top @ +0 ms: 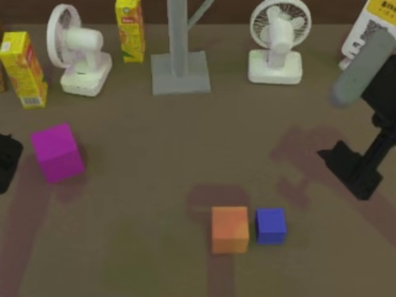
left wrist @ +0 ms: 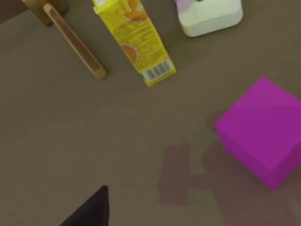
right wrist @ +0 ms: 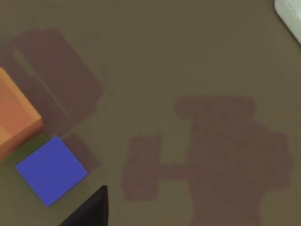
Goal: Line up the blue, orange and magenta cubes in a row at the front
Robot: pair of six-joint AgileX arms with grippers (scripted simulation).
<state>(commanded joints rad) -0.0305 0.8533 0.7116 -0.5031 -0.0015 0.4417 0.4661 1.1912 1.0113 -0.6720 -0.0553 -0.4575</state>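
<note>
The magenta cube [top: 57,153] sits at mid-left, slightly turned, and fills the edge of the left wrist view [left wrist: 263,132]. Just left of it, at the table's left edge, my left gripper [top: 6,162] hovers open and holds nothing; one dark fingertip [left wrist: 96,209] shows. At the front centre the orange cube [top: 229,229] and the smaller blue cube [top: 270,225] stand side by side, a narrow gap between them. My right gripper [top: 349,170] hangs open and empty above the table, right of and behind the blue cube [right wrist: 51,170]. The orange cube [right wrist: 14,120] also shows there.
Along the back stand two white fans [top: 80,52] [top: 276,43], a grey stand [top: 180,71], two yellow juice cartons [top: 23,68] [top: 130,30] and a white card [top: 371,31]. A wooden piece [left wrist: 70,40] lies beside the left carton [left wrist: 136,40].
</note>
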